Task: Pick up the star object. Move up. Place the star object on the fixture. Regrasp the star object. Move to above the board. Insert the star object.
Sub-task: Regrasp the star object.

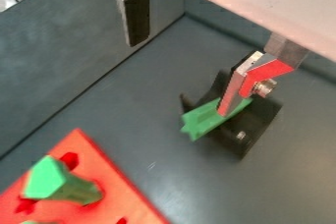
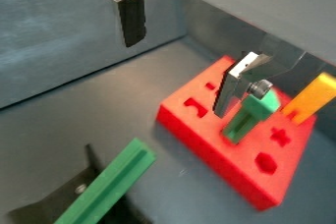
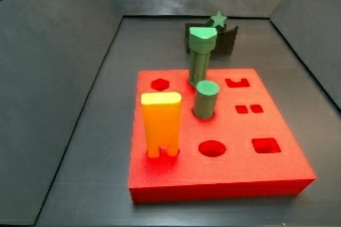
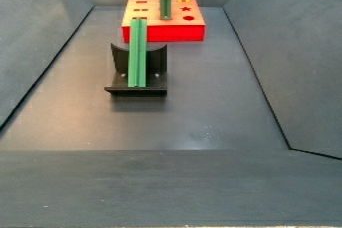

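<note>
Clearly the gripper [image 1: 197, 36] hangs above the floor with its jaws spread wide and nothing between them. Below and a little outside them, the star object [image 4: 138, 51] leans on the fixture [image 4: 139, 84], so placing looks done and regrasping is in hand. Next the jaws must come down astride the green bar. Beyond it lies the board [image 4: 166, 25].

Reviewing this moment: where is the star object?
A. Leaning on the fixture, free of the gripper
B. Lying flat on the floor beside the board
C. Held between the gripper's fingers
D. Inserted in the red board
A. The star object leans on the fixture in a side view, while the gripper shows nothing between its fingers in a wrist view.
</note>
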